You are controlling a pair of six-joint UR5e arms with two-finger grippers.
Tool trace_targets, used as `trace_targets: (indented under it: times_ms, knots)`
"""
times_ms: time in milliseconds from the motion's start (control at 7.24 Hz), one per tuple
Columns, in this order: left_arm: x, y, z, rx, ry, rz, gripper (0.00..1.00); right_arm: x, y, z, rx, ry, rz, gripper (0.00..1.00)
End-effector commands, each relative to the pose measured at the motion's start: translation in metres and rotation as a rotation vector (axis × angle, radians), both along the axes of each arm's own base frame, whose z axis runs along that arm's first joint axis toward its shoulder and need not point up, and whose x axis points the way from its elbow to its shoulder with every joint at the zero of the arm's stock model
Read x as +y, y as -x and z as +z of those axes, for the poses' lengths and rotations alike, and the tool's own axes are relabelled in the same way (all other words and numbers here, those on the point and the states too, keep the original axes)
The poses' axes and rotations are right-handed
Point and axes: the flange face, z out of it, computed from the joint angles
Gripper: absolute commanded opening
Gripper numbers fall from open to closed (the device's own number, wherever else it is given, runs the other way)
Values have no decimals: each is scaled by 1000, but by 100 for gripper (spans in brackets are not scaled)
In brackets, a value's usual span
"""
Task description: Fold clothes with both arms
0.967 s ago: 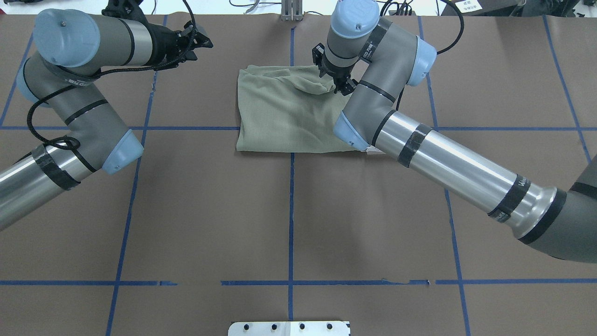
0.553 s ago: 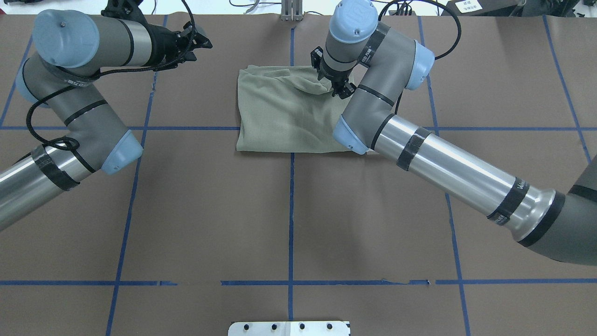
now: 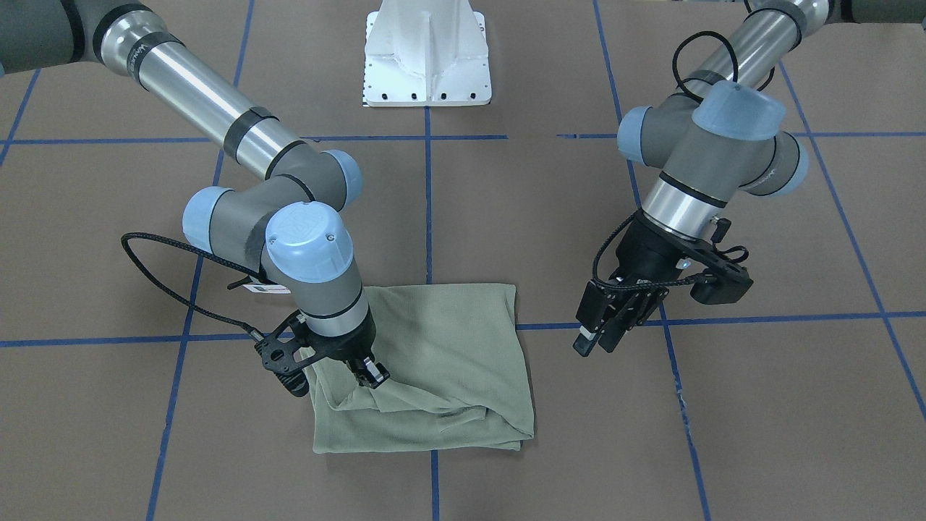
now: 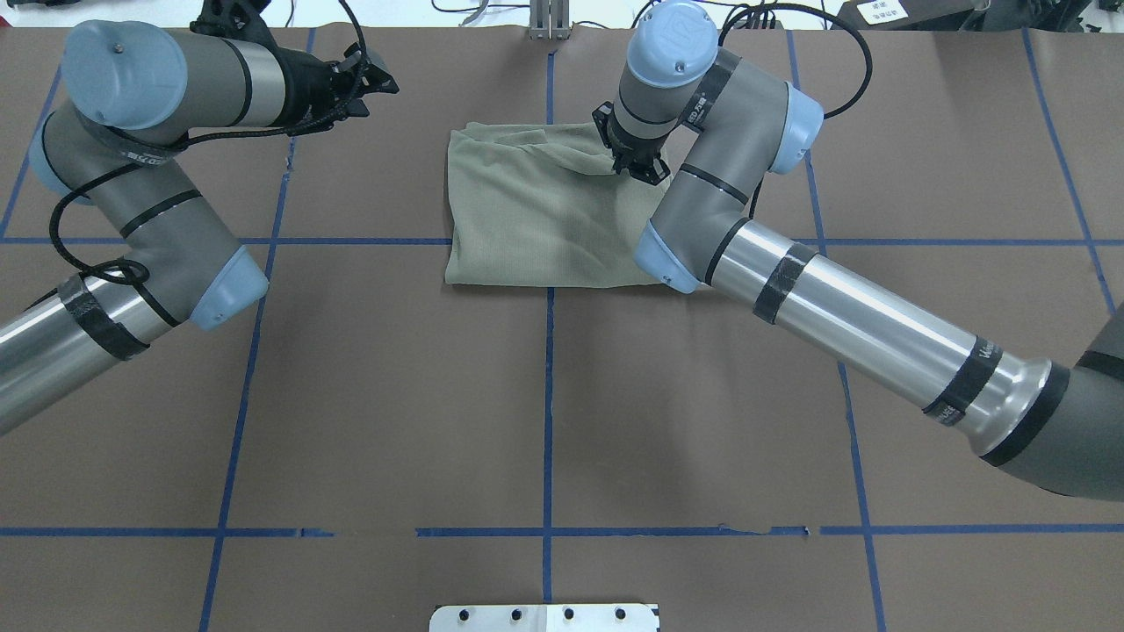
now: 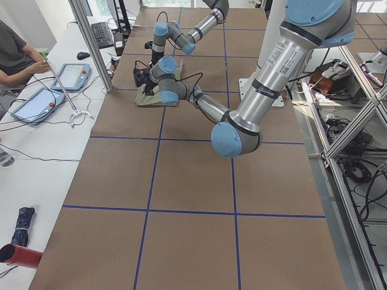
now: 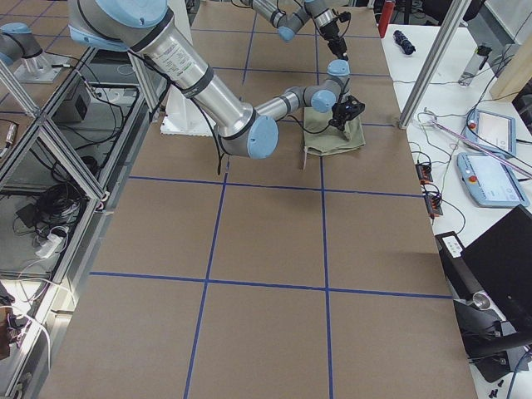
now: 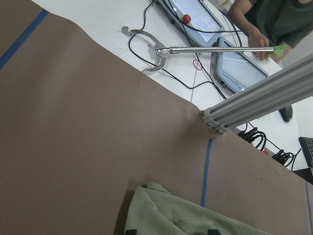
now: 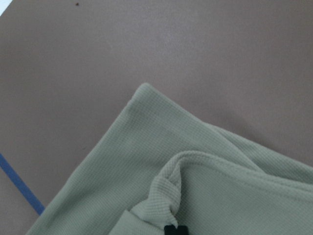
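Note:
The olive-green shirt (image 4: 527, 219) (image 3: 448, 347) lies folded into a rough rectangle at the far middle of the brown table. My right gripper (image 4: 637, 165) (image 3: 369, 373) is shut on a bunched fold of it near its far right corner. The right wrist view shows that pinched fold (image 8: 164, 196) close up. A white price tag (image 3: 266, 288) peeks out behind the right arm. My left gripper (image 4: 379, 77) (image 3: 600, 336) hovers open and empty above the table, well off the shirt's left side. The shirt's corner (image 7: 166, 215) shows low in the left wrist view.
A white pedestal (image 3: 427, 51) stands at the robot's side of the table. An aluminium post (image 4: 549, 22) rises at the far edge. Beyond that edge, a side table holds tablets (image 5: 36, 103) and cables. A person (image 5: 15, 54) sits there. Blue tape lines cross the table.
My right wrist has turned and shifted slightly along the shirt's far edge, and the raised lump of fabric beside it is still there. The left arm has barely moved.

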Motion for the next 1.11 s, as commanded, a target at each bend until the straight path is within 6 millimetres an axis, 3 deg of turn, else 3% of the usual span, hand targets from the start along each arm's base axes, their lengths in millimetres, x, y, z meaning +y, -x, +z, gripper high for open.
trace_targets:
  times_ms: [0,138,414,691,829,967]
  knots:
    - [1,0,4,-5,4,-1,58,-24,-24,9,17,8,27,0]
    - [0,0,5,-8,2,-15,58,-45,-40,8,32,4,45,0]
    - [3,-1,11,-12,8,-14,58,-68,-51,15,41,-36,50,0]
    - [2,0,13,-19,6,-29,58,-83,-44,21,72,-52,70,0]
    - [4,-1,21,-25,13,-26,58,-84,-43,25,82,-68,55,16]
    - [6,-3,25,-29,16,-21,58,-84,-43,29,96,-81,39,99]
